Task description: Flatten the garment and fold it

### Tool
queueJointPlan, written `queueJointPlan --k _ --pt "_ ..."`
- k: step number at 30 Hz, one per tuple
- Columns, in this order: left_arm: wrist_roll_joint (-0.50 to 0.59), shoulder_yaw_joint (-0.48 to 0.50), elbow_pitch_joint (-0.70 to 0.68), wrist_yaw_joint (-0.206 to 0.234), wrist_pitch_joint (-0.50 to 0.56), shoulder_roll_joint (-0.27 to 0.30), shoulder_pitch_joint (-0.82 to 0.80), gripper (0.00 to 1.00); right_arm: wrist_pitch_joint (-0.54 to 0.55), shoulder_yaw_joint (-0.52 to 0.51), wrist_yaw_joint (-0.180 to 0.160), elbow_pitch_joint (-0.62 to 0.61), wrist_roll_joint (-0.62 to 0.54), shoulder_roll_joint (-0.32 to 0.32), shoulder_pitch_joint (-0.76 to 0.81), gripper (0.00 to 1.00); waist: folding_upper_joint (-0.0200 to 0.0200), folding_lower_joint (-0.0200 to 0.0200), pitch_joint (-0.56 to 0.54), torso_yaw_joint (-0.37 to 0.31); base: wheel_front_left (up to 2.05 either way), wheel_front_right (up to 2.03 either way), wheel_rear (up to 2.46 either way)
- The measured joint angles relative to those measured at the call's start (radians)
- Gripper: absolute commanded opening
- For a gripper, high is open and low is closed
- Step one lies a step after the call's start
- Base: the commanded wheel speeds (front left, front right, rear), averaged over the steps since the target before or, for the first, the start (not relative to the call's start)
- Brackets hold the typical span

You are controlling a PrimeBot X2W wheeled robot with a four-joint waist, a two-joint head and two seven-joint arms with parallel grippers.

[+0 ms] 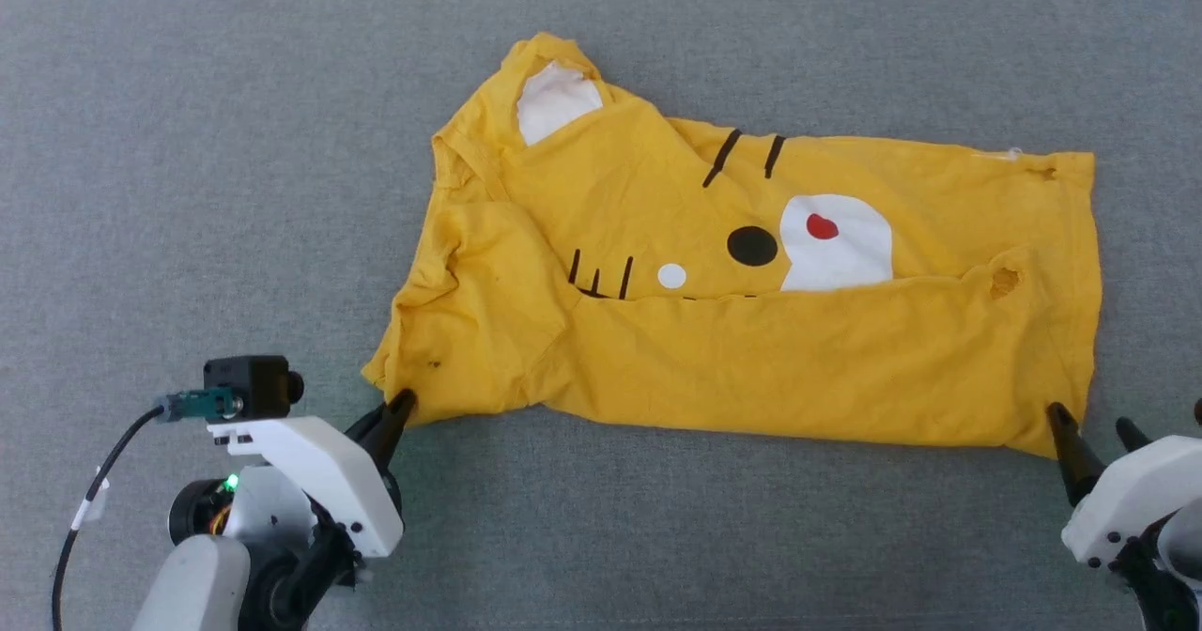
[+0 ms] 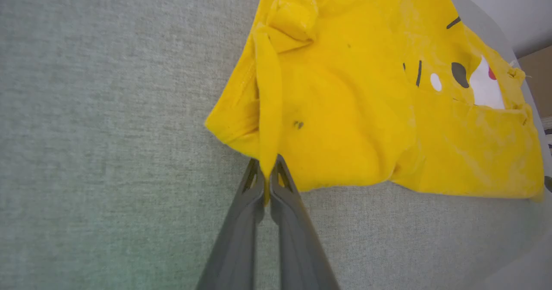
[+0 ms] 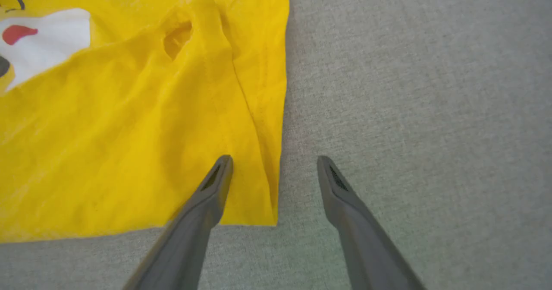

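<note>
The yellow garment point(image 1: 751, 330) lies crumpled across the grey surface, its near edge folded up over part of the white oval print with the red dot point(image 1: 834, 241). A white patch point(image 1: 554, 100) shows at the neck, far left. My left gripper point(image 1: 399, 406) is shut on the garment's near left corner; the left wrist view shows yellow fabric point(image 2: 336, 108) pinched between the closed fingers point(image 2: 267, 173). At the near right corner my right gripper point(image 1: 1094, 424) stands open, one finger over the cloth point(image 3: 129, 130) and the other finger point(image 3: 327, 169) over bare surface.
A grey fabric-covered surface point(image 1: 188, 190) spreads under and around the garment on all sides. A small hole in the cloth point(image 1: 1005, 282) sits near the right end. A pale wall and a brown strip point(image 2: 534, 70) show beyond the surface's far edge.
</note>
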Motion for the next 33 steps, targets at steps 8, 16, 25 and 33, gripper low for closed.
queueJointPlan --k 8,16,25,33 --pt "0.000 -0.001 0.000 0.000 0.000 0.007 -0.016 0.00 0.034 0.003 0.000 0.076 0.019 -0.002 -0.023 1.00 0.0000 -0.0002 0.008 0.015 0.00 0.00 0.00" --pt "-0.001 -0.004 0.003 -0.002 0.000 0.009 -0.020 0.00 0.030 -0.001 -0.001 0.124 0.022 -0.010 -0.072 0.00 0.0000 -0.0001 0.016 0.023 0.00 0.00 0.00" --pt "-0.063 0.015 -0.006 -0.027 -0.017 0.002 -0.026 0.00 0.021 -0.011 -0.001 0.080 0.011 0.001 -0.089 0.00 -0.0001 0.0000 0.002 0.015 0.00 0.00 0.00" --pt "-0.101 0.062 -0.107 -0.024 0.005 0.036 0.105 0.00 0.066 -0.080 0.000 -0.023 0.011 0.003 -0.060 0.00 0.0000 -0.0001 -0.045 0.009 0.00 0.00 0.00"
